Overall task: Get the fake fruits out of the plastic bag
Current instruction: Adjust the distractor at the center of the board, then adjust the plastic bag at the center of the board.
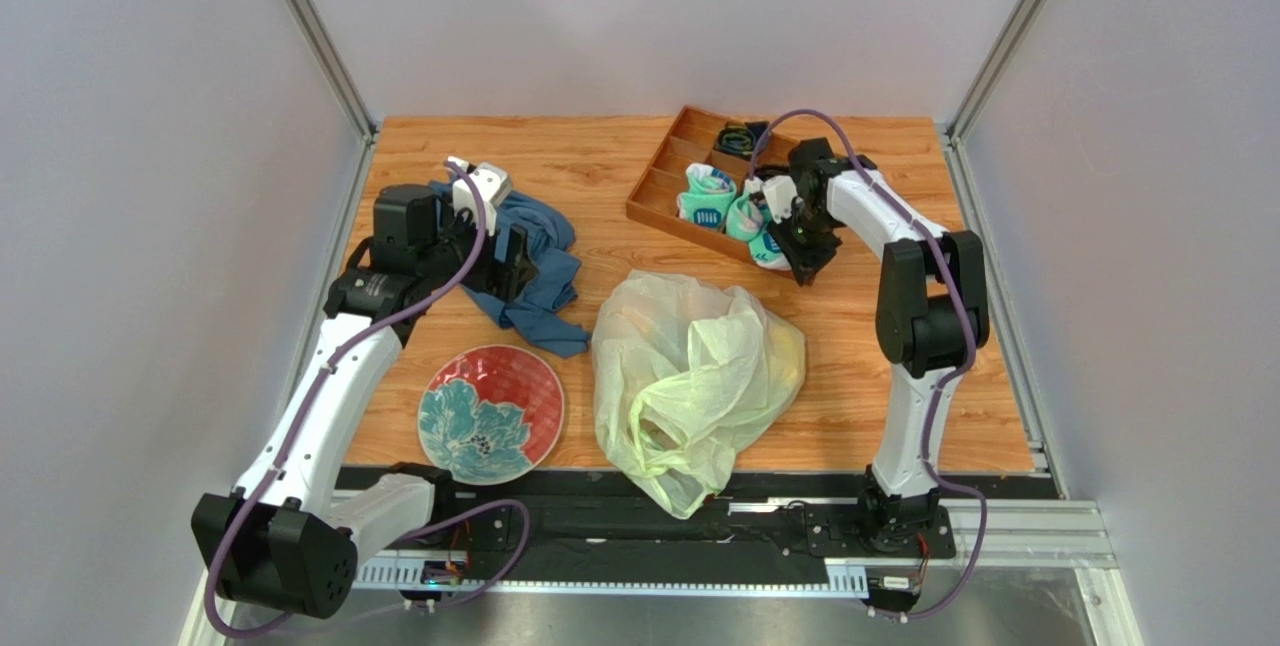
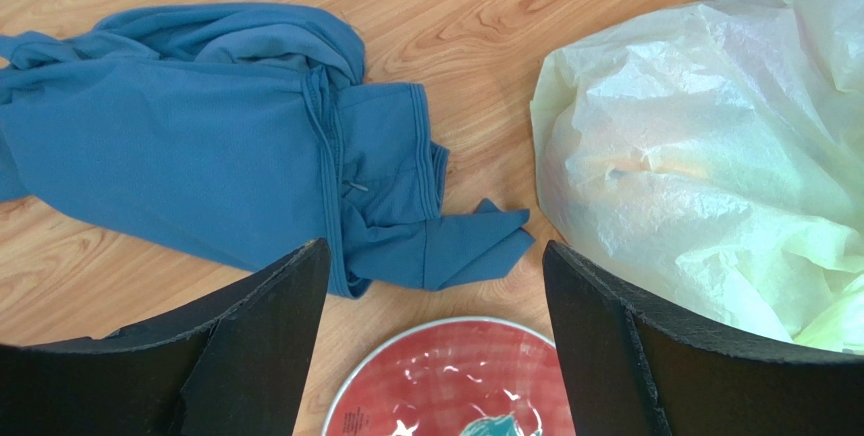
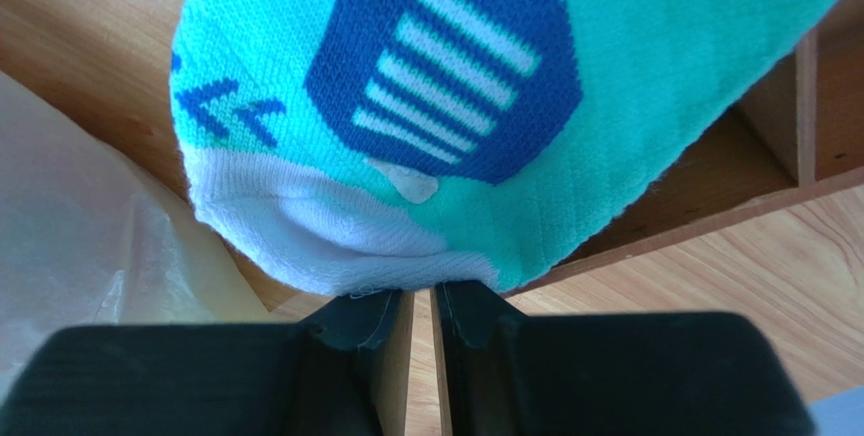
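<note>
The thin, crinkled, translucent plastic bag [image 1: 691, 369] lay bunched at the table's [image 1: 601, 166] 6 o'clock, its contents hidden. The left gripper [image 2: 434, 254] gaped wide and empty. The right gripper [image 3: 421, 299], nearly closed, met a knitted teal sock [image 3: 456, 72] over the divided wooden tray [image 1: 672, 163] at 1 o'clock.

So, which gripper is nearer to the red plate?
Left. The left gripper is just beyond the red plate, by the blue cloth; the right gripper is past the plastic bag, at the sock in the wooden tray.
</note>
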`<state>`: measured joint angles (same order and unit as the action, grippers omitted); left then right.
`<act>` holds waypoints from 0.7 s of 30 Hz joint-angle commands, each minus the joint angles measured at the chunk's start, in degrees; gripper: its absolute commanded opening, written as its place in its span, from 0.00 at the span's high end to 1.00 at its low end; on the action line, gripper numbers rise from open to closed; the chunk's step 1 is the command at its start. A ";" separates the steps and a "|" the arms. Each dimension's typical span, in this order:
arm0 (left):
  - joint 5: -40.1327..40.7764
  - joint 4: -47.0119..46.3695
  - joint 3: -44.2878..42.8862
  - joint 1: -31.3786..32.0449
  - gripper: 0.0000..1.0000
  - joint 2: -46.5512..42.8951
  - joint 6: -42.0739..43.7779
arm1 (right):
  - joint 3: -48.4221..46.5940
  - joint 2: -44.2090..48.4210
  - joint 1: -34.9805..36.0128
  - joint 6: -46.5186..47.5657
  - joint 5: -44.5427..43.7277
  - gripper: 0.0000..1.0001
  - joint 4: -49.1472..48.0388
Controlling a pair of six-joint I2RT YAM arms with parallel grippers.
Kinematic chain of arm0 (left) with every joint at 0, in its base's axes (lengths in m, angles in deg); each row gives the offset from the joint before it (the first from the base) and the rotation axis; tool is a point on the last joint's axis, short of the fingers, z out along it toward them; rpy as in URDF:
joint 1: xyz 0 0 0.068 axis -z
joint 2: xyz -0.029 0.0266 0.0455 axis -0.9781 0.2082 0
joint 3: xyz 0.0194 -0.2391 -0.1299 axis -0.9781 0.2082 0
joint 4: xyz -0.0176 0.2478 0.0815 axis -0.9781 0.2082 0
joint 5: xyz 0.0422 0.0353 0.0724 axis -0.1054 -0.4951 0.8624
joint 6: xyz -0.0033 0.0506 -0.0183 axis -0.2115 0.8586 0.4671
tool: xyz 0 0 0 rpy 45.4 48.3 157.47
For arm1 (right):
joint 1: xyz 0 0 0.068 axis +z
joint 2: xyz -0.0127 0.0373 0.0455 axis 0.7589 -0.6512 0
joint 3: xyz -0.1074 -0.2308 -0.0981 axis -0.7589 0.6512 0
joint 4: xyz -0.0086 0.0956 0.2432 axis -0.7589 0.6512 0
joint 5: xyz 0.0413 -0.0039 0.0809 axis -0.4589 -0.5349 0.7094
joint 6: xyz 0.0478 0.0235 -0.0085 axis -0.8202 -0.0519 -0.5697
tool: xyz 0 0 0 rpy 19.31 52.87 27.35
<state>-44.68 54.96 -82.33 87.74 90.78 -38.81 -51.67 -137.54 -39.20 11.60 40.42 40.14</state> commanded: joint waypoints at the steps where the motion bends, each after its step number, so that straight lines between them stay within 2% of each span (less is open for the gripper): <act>1: -1.02 1.90 -2.95 0.00 0.14 0.14 -0.44 | -6.85 -1.69 -0.24 -3.16 -3.48 0.82 -4.22; 4: -2.25 1.64 -3.39 0.00 0.15 1.01 0.35 | -13.00 -5.89 -0.68 -3.60 -7.43 0.84 -8.44; 7: -3.74 2.34 -4.88 0.35 0.16 2.24 1.67 | -23.36 -10.82 -1.21 -4.30 -8.23 0.84 -6.54; 9: -4.98 4.00 -6.81 2.45 0.16 3.39 4.56 | -25.23 -9.71 -1.30 -4.04 -6.83 0.81 -4.51; 10: -5.77 6.54 -7.52 3.59 0.15 4.00 5.70 | -20.97 -4.56 -1.21 -4.39 -5.17 0.78 -4.24; 11: -6.04 7.78 -8.48 6.47 0.15 4.18 7.54 | -17.36 -1.12 -1.30 -4.91 -3.24 0.73 -4.33; 12: -7.26 9.01 -8.58 7.98 0.13 4.09 8.52 | -13.49 2.48 -1.30 -5.79 -1.48 0.60 -4.24; 13: -8.05 10.94 -8.41 9.56 0.12 3.57 9.66 | -4.32 7.30 -1.38 -5.80 2.63 0.54 -4.24; 14: -8.84 11.91 -7.62 12.80 0.11 3.13 12.19 | -0.31 16.05 -1.30 -5.80 4.93 0.42 -4.15; 16: -10.08 12.72 -4.73 15.54 0.10 0.77 15.45 | 9.87 25.94 -1.21 -3.70 12.99 0.34 -3.19; 17: -10.43 12.63 -3.49 17.55 0.10 0.06 16.34 | 12.62 35.30 -1.04 -2.47 16.26 0.22 -2.58; 18: -10.52 11.93 -2.18 18.27 0.10 -0.65 16.87 | 14.74 39.48 -0.69 1.11 24.56 0.17 -1.26; 20: -8.95 9.91 0.82 18.89 0.10 -0.83 13.12 | 18.79 50.00 2.73 4.65 29.72 0.00 -0.03; 21: -5.28 7.99 1.35 18.89 0.10 -0.31 10.40 | 19.58 52.42 5.09 5.36 30.35 0.00 -0.80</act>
<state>-52.79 64.34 -83.86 106.10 91.45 -27.43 -35.53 -100.17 -39.72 10.18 54.41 38.87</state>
